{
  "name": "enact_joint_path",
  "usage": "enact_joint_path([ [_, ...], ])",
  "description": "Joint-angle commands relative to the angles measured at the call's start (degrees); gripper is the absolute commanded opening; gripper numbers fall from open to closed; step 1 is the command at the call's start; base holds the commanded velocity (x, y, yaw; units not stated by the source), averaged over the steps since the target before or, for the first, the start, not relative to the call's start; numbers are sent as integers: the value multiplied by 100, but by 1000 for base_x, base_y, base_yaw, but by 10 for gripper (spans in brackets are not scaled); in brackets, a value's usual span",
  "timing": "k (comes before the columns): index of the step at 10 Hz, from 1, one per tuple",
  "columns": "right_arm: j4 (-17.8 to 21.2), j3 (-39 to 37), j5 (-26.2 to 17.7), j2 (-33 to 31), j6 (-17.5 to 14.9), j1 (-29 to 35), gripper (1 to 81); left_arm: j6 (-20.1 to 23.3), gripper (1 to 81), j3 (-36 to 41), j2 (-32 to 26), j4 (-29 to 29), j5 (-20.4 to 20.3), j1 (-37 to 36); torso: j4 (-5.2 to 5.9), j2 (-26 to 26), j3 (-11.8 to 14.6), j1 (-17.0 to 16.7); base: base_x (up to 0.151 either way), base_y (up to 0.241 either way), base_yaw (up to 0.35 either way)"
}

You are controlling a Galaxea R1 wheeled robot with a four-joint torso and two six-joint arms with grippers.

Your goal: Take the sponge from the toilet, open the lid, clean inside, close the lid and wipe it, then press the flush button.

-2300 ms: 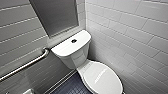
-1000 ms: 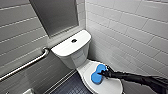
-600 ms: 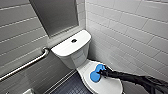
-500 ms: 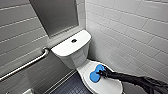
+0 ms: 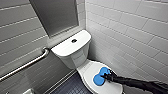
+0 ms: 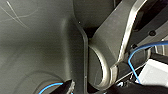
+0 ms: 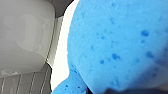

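Observation:
The white toilet [image 5: 72, 50] stands against the grey wall, and its oval lid [image 5: 87, 71] is down over the bowl. The bright blue sponge [image 5: 100, 76] rests flat on the lid, toward its right side. My right arm reaches in from the right. Its gripper [image 5: 108, 76] is shut on the sponge's near edge and presses it onto the lid. In the right wrist view the sponge [image 7: 112, 45] looms very close, with the white toilet body [image 7: 27, 35] behind it. A round flush button [image 5: 74, 40] sits on top of the tank.
A metal grab rail [image 5: 25, 65] runs along the grey wall left of the tank. A white tiled wall [image 5: 130, 37] stands close on the toilet's right. Dark floor [image 5: 70, 86] lies left of the bowl.
In the earliest frame the lid was bare; my right arm has since come in with the sponge onto it. Over the last second it has moved the sponge about on the lid.

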Motion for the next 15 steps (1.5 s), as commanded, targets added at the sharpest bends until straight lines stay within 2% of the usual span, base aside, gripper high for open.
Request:
enact_joint_path([
  [1, 52, 1423, 257, -1479, 98, -345, 10, 23, 811, 89, -73, -81, 504, 91, 0, 0, 0, 0, 0, 0, 0],
  [4, 35, 2092, 820, -2411, 90, -1180, 10, 31, 811, 89, -82, -81, 486, 91, 0, 0, 0, 0, 0, 0, 0],
  [6, 8, 2207, 1331, -2931, 89, -1901, 10, 31, 811, 97, -64, -81, 486, 91, 0, 0, 0, 0, 0, 0, 0],
  [7, -1, 2330, 1436, -3177, 89, -2191, 10, 40, 811, 97, -64, -73, 478, 91, 0, 0, 0, 0, 0, 0, 0],
  [9, -97, 2821, 1910, -3782, 89, -2719, 10, 40, 811, 124, -55, -72, 477, 91, 0, -2, 0, 0, 0, 0, 0],
  [11, -176, 3454, 2157, -4294, 80, -3123, 10, 49, 811, 124, -47, -63, 469, 91, 0, -2, 0, 0, 0, 0, 0],
  [13, -404, 4392, 2500, -4803, 45, -3221, 10, 49, 811, 124, -47, -55, 469, 91, 0, -2, 0, 0, 0, 0, 0],
  [15, -590, 5203, 2421, -5156, 19, -2853, 10, 49, 811, 124, -38, -29, 469, 91, 0, -2, 0, 0, 0, 0, 0],
])
